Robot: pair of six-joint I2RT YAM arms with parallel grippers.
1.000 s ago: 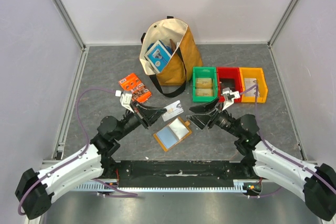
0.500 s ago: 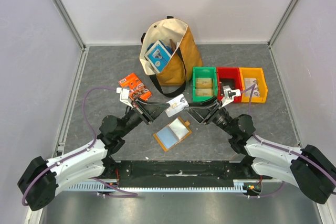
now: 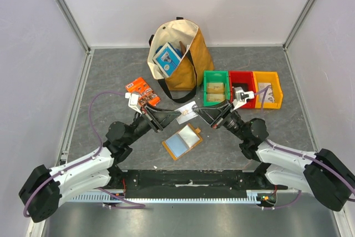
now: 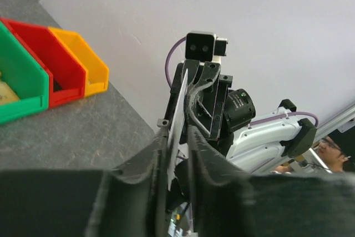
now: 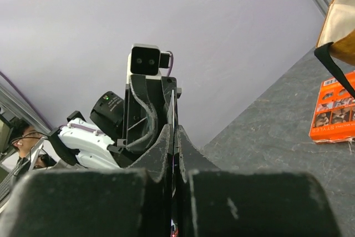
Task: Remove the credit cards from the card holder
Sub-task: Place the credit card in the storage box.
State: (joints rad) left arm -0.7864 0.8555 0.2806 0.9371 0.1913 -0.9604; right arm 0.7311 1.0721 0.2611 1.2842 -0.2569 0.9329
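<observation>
With right fingers (image 5: 161, 154) pinched on the white credit card (image 3: 186, 112) and left fingers (image 4: 202, 154) slightly apart around it, held in air near the open card holder (image 3: 182, 141). Risked dropping it if pinched only at the edge.

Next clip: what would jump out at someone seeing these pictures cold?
Both grippers meet nose to nose above the grey table with a white credit card between them: the right gripper is shut on it, the left gripper slightly open. Nearer the arm bases lies the card holder, spread open.
</observation>
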